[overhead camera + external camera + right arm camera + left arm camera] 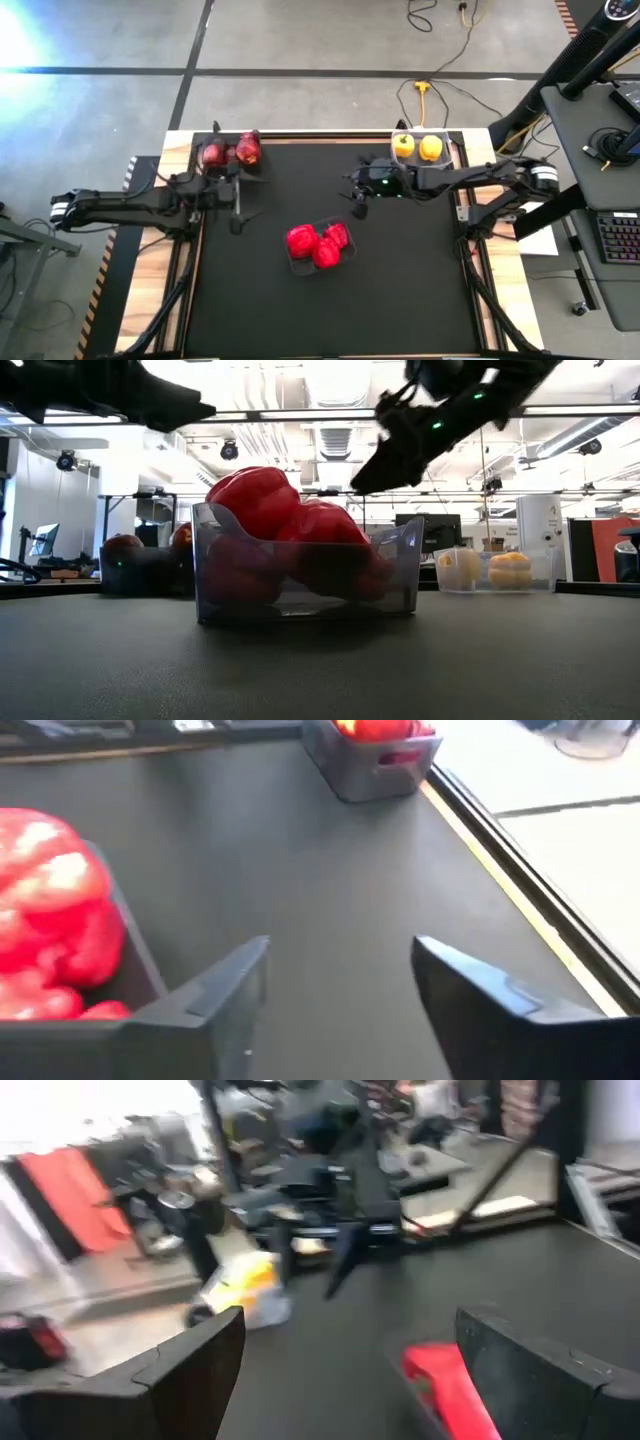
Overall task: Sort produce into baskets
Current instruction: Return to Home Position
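A clear basket [345, 262] near the table's middle holds several red bell peppers [318, 244], which pile above its rim [265, 495]. A dark basket [222, 168] at the far left holds maroon fruits [230, 151]. At the far right, a clear basket [455, 150] holds two yellow peppers [417, 147]. My left gripper [237, 218] hangs open above the mat, left of the red peppers, with nothing between its fingers [190, 1370]. My right gripper [358, 207] hovers open just beyond the middle basket's far right corner, also with nothing between its fingers [230, 985].
The black mat [400, 300] is bare along its near half and between the baskets. Wooden strips and rails [475, 270] border the mat. A desk with a keyboard [620, 235] stands off the table's right side, and cables [425, 95] lie on the floor beyond.
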Robot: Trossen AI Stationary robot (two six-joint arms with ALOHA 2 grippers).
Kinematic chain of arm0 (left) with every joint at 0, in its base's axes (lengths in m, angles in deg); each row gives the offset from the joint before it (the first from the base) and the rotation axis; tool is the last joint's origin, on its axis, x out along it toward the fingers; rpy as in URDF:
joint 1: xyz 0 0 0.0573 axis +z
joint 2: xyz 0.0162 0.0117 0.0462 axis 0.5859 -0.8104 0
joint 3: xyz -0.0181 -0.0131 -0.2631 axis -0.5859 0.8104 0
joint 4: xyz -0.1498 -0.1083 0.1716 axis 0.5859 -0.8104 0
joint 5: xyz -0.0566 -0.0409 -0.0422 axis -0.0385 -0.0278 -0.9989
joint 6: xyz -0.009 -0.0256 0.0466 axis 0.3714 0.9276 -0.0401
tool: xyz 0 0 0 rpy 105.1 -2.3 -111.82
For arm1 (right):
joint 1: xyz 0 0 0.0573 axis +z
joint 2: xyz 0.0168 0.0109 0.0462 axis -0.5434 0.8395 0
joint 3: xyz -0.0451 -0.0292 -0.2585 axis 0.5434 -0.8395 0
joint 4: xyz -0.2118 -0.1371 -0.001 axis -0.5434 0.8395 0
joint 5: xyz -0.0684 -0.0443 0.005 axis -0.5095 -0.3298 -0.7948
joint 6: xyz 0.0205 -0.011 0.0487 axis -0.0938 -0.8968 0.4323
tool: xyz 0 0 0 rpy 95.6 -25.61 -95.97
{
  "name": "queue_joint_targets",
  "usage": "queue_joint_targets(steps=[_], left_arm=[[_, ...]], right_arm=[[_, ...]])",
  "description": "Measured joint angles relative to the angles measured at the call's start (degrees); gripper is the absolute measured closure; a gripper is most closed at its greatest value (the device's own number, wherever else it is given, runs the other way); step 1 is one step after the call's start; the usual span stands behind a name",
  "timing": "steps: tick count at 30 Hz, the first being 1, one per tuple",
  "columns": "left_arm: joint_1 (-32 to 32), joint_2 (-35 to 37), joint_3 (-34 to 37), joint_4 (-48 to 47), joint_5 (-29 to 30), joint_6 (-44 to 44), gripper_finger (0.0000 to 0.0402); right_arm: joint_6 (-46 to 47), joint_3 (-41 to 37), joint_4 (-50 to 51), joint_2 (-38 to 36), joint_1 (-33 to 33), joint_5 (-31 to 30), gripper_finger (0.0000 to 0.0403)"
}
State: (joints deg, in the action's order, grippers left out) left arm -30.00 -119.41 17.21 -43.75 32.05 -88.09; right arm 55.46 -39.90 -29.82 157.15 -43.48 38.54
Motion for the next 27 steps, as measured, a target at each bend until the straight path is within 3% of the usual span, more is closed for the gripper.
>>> queue_joint_targets(steps=[5, 12, 13, 17, 19, 22, 27], left_arm=[[0.0, 3.3, 0.3, -0.9, 8.1, 1.8, 0.0061], [0.0, 3.8, 4.4, -3.3, 1.4, 6.5, 0.0060], [0.1, 3.8, 4.9, -3.2, 3.5, 6.8, 0.0060], [0.4, 3.5, 5.4, -3.0, 21.1, 10.2, 0.0060], [0.4, 3.5, 5.3, -3.6, 25.3, 14.7, 0.0060], [0.3, 3.6, 5.7, -2.6, 21.6, 13.4, 0.0060], [0.3, 4.3, 6.8, 0.9, 4.3, 12.3, 0.0060]], right_arm=[[1.2, -7.6, -4.7, -7.7, 1.5, 0.1, 0.0250], [1.8, -18.6, -12.9, -19.8, 1.5, 0.4, 0.0347], [1.3, -19.8, -13.5, -21.4, 1.5, 0.5, 0.0357], [-0.4, -23.1, -13.7, -26.8, 1.4, 0.0, 0.0380], [-2.3, -24.0, -12.6, -28.5, 1.3, -1.2, 0.0386], [-2.5, -24.2, -8.8, -31.4, 1.3, -1.9, 0.0391], [-1.8, -26.6, -7.9, -38.4, 3.3, -1.0, 0.0392]])
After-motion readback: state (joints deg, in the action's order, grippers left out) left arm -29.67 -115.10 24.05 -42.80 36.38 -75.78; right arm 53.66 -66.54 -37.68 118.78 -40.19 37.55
